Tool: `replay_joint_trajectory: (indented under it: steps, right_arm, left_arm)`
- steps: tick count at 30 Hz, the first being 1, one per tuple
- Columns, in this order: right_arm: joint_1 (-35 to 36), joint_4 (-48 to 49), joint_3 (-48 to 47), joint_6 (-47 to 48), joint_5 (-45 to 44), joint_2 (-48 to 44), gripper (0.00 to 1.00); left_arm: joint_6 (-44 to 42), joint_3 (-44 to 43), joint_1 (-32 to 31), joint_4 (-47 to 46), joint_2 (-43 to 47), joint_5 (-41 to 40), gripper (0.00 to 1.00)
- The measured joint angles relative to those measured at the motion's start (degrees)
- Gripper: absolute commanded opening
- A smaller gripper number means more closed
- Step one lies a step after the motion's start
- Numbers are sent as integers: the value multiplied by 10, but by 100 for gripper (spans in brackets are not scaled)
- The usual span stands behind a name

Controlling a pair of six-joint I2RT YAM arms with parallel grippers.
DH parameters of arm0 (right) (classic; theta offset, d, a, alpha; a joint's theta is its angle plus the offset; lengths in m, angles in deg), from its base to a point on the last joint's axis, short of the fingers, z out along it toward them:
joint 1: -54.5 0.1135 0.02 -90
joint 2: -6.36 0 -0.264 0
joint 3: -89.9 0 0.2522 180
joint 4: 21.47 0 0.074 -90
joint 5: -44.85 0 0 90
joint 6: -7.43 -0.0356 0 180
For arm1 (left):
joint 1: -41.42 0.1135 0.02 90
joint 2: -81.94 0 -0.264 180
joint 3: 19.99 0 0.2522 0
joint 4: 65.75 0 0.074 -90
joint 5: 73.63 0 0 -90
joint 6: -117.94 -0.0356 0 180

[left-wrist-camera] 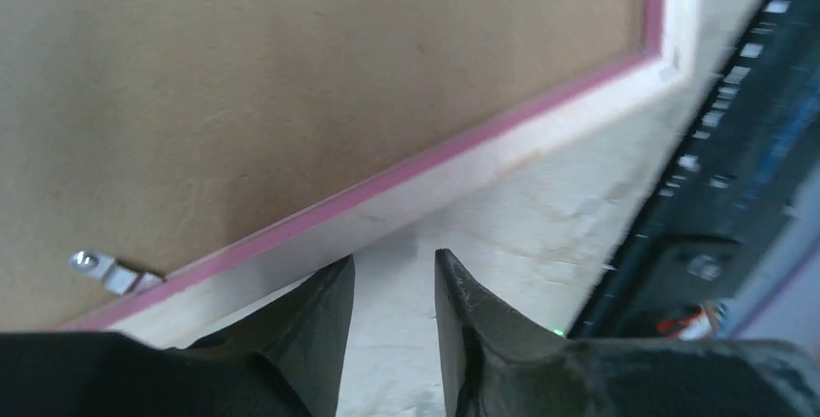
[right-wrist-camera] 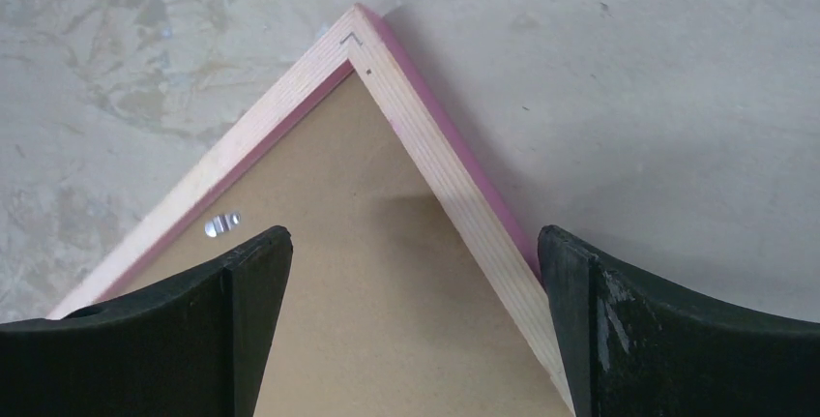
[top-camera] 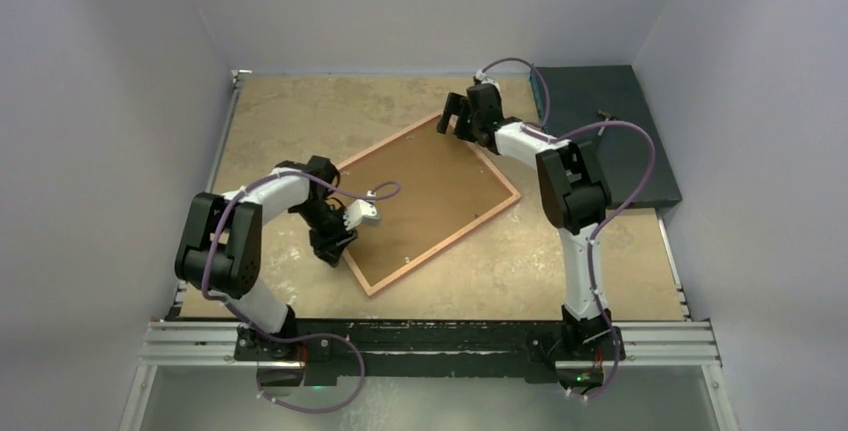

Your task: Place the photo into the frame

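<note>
Pale wood on the upturned back, pink along the lip: a large thin-railed rectangular picture frame (top-camera: 447,244) is noted lying flat, face down, on the mottled beige bench (top-camera: 300,111), turned so that one corner points away from the arms. Its long axis is seen to run from near-left to far-right. A flat brown fibreboard backing panel (top-camera: 435,196) is seated inside the rails. Small silver metal tabs (left-wrist-camera: 102,270) are seen at the panel's edge.

Photo: not visible in any view; whether it is under the panel cannot be told.

Left pincer (left-wrist-camera: 394,260): released, jaws narrowly parted, only bare bench between them. It is set low, just beside the outer edge of the near-left short rail, which runs across ahead of the fingertips.

Right pincer (right-wrist-camera: 414,233): spread wide, empty, held above the far corner with one finger to each side. Contact is not shown.

Left arm is judged the nearer to a working edge. The closest tab lies left of its fingertips, beyond the rail, so the rail must be crossed to reach it.

A dark grey slab (top-camera: 585,86) is noted at far right, well apart from the frame. Nothing is seen between either pincer and the frame.
</note>
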Motion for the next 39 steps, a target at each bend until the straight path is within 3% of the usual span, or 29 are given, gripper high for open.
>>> replay_joint_trajectory:
  steps: [3, 7, 12, 16, 23, 29, 33, 39]
  right_arm:
    - [8, -19, -33, -1, -8, 13, 99]
    - [20, -65, -64, -5, -20, 0, 99]
    - [34, -99, -37, -6, -39, -89, 99]
    - [29, -99, 56, -18, -38, -213, 99]
    - [21, -75, 323, -71, 40, -411, 99]
    - [35, -75, 512, -126, 147, -475, 99]
    - [38, -53, 560, -148, 191, -483, 99]
    - [38, 27, 550, -169, 226, -424, 99]
  left_arm:
    - [-2, -19, -26, 62, -25, 26, 49]
    - [-22, -102, -18, 139, -61, 62, 51]
    - [-42, -298, 66, 184, -94, 127, 46]
    - [33, -381, 154, 93, -107, 137, 43]
    - [212, -356, 173, -132, -174, 86, 37]
    - [297, -356, 171, -221, -243, 43, 28]
    - [311, -343, 171, -237, -248, 38, 25]
    - [272, -271, 172, -221, -230, 73, 23]
